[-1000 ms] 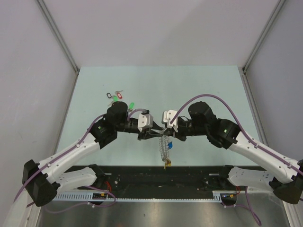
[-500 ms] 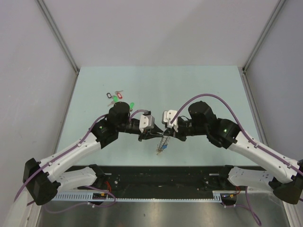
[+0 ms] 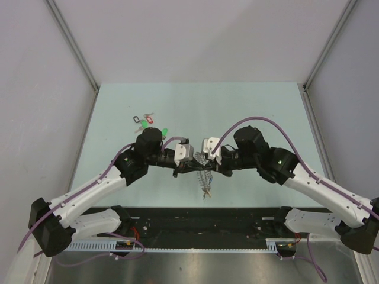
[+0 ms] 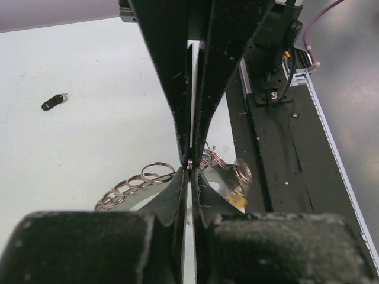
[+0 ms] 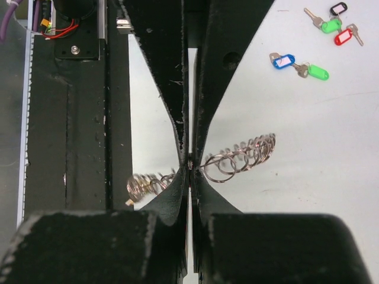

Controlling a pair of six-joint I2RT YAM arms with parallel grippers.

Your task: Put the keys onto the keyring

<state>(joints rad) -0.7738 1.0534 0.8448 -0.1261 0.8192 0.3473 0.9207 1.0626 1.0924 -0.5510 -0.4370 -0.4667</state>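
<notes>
Top view: left gripper (image 3: 192, 168) and right gripper (image 3: 208, 167) meet tip to tip at mid-table, with the ring (image 3: 205, 181) strung between them and sagging toward the near edge. A second ago it hung in a long strand. Half a second ago it was bunched short, and now the droop is in between. The arms have barely shifted, so I read this as re-handling the ring, not threading. The loose keys (image 3: 145, 120) sit far left on the table (image 3: 254, 106), where they were before, well apart from the ring.

Left wrist: the fingers are closed, pinching one loop of wire at the tips. Coils trail left, and a blue tag (image 4: 206, 158) and a yellow tag (image 4: 237, 202) hang on the right, so it looks like some keys are already on. One black-tagged key (image 4: 54, 102) lies apart on the table.

Right wrist: the fingers are clamped on a loop too, with coils running out on both sides of the pinch (image 5: 240, 157). The loose keys lie top right, untouched.

My call: the ring is secured from both sides but no gap has been opened yet. The remaining keys still need fetching, which means freeing one gripper.
</notes>
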